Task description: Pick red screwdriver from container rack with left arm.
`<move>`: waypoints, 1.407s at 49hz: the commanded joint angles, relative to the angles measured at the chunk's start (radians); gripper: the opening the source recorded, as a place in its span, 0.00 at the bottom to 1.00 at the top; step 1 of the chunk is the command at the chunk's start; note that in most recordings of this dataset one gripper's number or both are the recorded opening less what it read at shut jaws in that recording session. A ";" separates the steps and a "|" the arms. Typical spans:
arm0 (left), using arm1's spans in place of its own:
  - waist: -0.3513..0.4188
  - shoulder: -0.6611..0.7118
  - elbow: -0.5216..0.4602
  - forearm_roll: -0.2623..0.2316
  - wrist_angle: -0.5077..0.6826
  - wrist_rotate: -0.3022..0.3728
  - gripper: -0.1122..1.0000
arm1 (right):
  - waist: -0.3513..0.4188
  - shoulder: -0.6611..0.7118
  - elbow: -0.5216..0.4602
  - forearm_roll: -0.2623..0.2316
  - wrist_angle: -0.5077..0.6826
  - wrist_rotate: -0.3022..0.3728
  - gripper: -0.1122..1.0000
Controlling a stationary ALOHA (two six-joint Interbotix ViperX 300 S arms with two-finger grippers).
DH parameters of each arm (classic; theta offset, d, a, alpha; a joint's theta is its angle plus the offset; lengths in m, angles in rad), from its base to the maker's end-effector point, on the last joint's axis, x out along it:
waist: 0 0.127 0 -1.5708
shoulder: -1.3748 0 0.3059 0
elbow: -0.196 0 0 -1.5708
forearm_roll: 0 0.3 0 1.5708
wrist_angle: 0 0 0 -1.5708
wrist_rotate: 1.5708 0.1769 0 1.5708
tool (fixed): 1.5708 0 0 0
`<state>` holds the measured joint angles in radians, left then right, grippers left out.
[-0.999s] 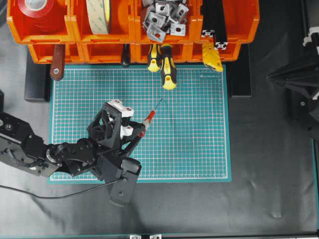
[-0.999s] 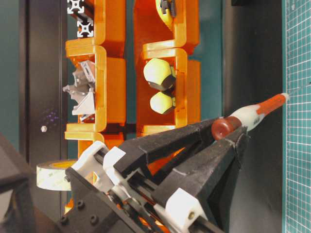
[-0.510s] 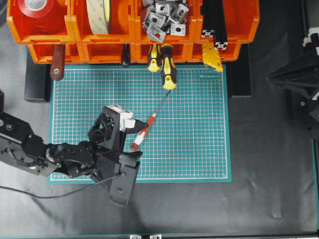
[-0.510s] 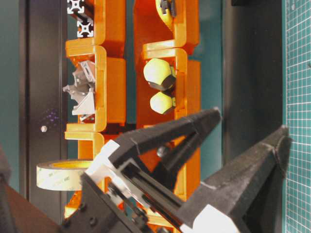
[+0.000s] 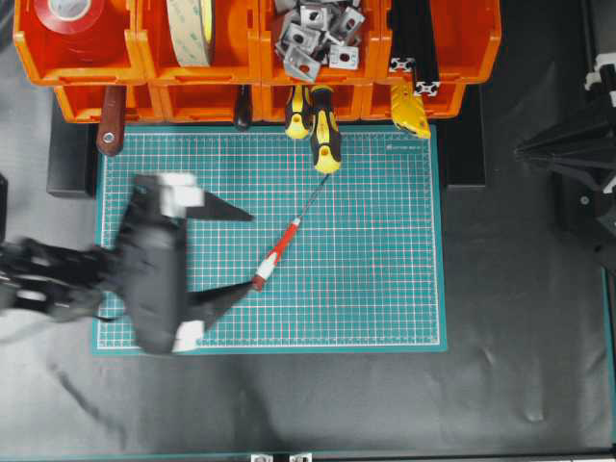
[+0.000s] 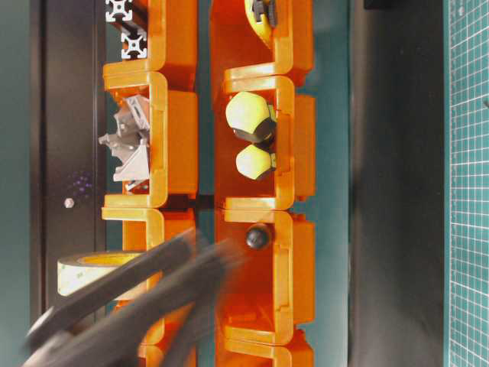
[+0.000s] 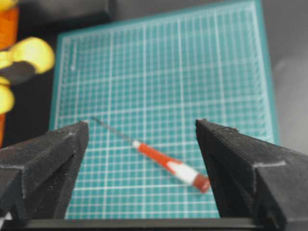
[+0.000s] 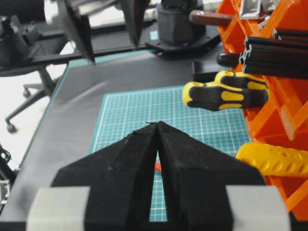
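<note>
Since a second ago the black left tool point(image 5: 236, 252) has let go of the slim red-handled screwdriver point(image 5: 275, 254) and swung left, jaws spread wide and blurred. That screwdriver lies diagonally on the green gridded cutting mat point(image 5: 385, 269), seemingly untouched, well below the orange plastic container rack point(image 5: 452, 43). Right tool point(image 8: 157, 129) sits clenched.

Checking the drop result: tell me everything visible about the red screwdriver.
The red screwdriver lies flat and diagonal on the green cutting mat, out of the rack. It has a slim red handle with a whitish band, a dark-red end cap and a thin grey shaft pointing up-right toward the yellow-and-black screwdrivers. The open left gripper is raised off to the left of it, without contact.
</note>
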<state>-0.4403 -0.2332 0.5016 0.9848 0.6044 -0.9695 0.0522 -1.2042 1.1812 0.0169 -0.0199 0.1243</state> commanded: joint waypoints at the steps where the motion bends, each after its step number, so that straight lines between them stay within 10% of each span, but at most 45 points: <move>1: -0.015 -0.138 0.029 0.005 -0.005 -0.038 0.87 | 0.002 0.003 -0.040 0.003 -0.006 0.000 0.11; 32: -0.011 -0.739 0.341 0.005 -0.052 -0.137 0.87 | 0.008 0.006 -0.038 -0.005 -0.049 -0.012 0.11; 69: 0.021 -0.834 0.420 0.005 -0.083 -0.206 0.87 | 0.008 0.005 -0.040 -0.015 -0.109 -0.017 0.11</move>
<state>-0.4203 -1.0738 0.9327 0.9848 0.5277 -1.1735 0.0598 -1.2103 1.1750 0.0061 -0.0890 0.1089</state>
